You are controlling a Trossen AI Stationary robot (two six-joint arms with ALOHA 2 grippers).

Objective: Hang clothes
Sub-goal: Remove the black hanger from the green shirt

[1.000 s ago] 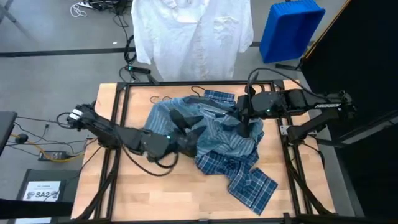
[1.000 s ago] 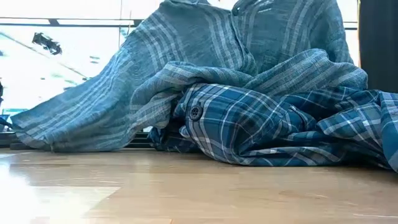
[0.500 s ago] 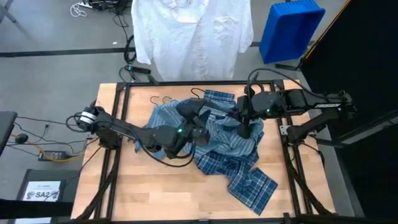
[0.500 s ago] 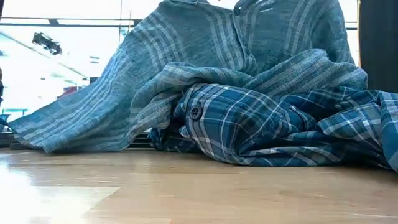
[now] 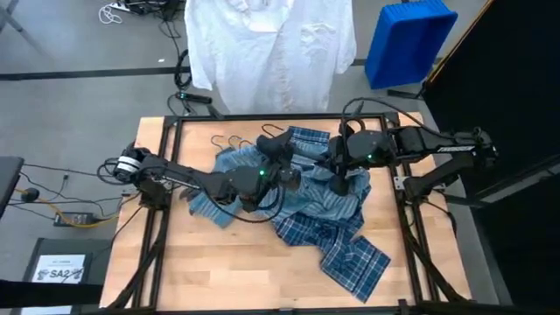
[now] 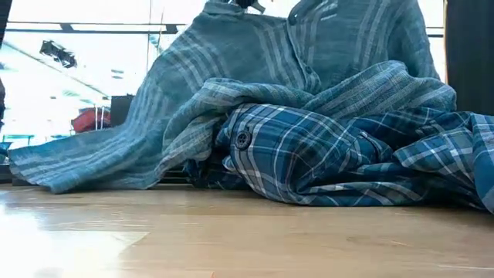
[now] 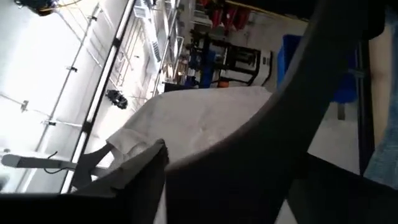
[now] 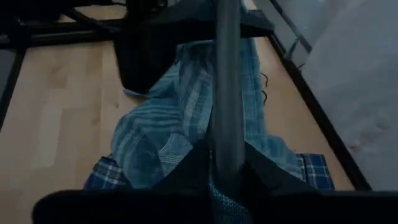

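The left gripper [image 5: 282,154] has moved further toward the table's [image 5: 166,271] rear and right since a second ago, now over the back part of the striped shirt [image 5: 241,179], near the hangers [image 5: 234,140]. Its fingers are in view of its wrist camera, not hidden among cloth. The right gripper [image 5: 339,182] has barely shifted; it holds the striped shirt up, above the pile, closed on a dark hanger bar [image 8: 227,93], apparently with cloth beneath. In the low view the striped shirt's [image 6: 231,85] left flap has dropped lower than before, uncovering more of the room behind. The plaid shirt [image 6: 347,154] lies unchanged at the front right. The white shirt [image 5: 271,48] hangs behind the table as before.
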